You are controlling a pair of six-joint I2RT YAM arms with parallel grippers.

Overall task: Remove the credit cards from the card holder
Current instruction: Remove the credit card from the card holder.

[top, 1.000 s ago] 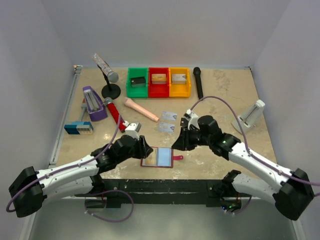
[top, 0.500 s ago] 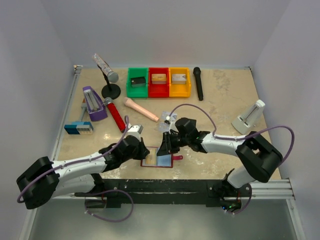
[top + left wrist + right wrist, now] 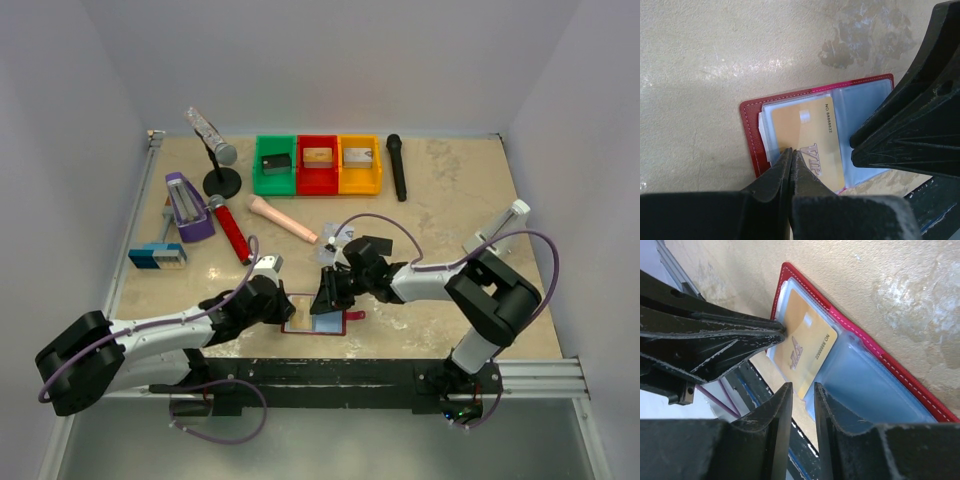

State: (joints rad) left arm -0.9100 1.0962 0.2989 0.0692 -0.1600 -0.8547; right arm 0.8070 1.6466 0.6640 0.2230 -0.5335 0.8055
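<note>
At the near edge of the worktop (image 3: 450,200), the card holder (image 3: 322,322) lies open and flat, red cover down, clear pockets up. A gold card (image 3: 807,135) sits on its left page; we cannot tell whether it is fully inside the sleeve.

Left pincer (image 3: 792,152): clenched, tips together and pressing down on the gold card's outer long edge. A second ago it hung half open beside the holder's left edge. We read the press as a hold-down, not a pick.

Right pincer (image 3: 803,386): released, jaws a narrow way apart, mouth at the gold card's free end. We see no pinch on it yet. A second ago this arm was drawn back to the right of the holder; it has since swung in low over the right page.

Our judgement: the holder is now pinned and the draw of the gold card comes next. The risk is that the left tips also trap the card.

Just beyond, loose cards (image 3: 335,231) lie on the bare worktop, already out. Farthest back, the coloured bins (image 3: 318,163) play no part.
</note>
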